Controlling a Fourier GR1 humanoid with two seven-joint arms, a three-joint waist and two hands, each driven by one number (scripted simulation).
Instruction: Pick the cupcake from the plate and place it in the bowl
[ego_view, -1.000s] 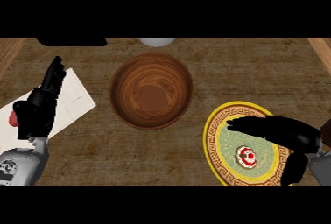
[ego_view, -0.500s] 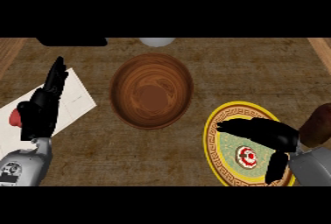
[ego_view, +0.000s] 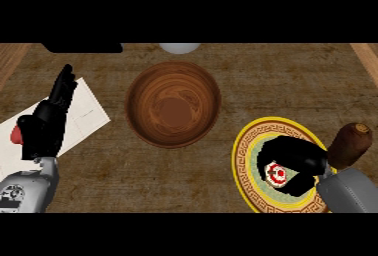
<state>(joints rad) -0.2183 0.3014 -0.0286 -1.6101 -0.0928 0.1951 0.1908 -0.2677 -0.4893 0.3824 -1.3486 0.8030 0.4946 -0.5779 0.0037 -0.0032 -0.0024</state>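
Note:
The cupcake (ego_view: 277, 172), with a red and white top, sits on the yellow-rimmed patterned plate (ego_view: 244, 150) at the lower right. My right hand (ego_view: 301, 156) comes in from the right and curls round the cupcake, fingers above it and thumb below, leaving most of its top in view. The brown wooden bowl (ego_view: 173, 105) stands in the middle, left of the plate, with nothing inside. My left hand (ego_view: 48, 122) rests open at the far left, fingers pointing up.
A white sheet (ego_view: 85, 115) lies under the left hand, with a red thing (ego_view: 16, 134) at its left. A brown oblong object (ego_view: 351, 144) lies right of the plate. A white round thing (ego_view: 179, 48) and a black block (ego_view: 81, 47) sit at the far edge.
My right hand has moved slightly left and lowered, its fingers curling from stretched out over the plate to wrapped round the cupcake. The left hand has barely moved.

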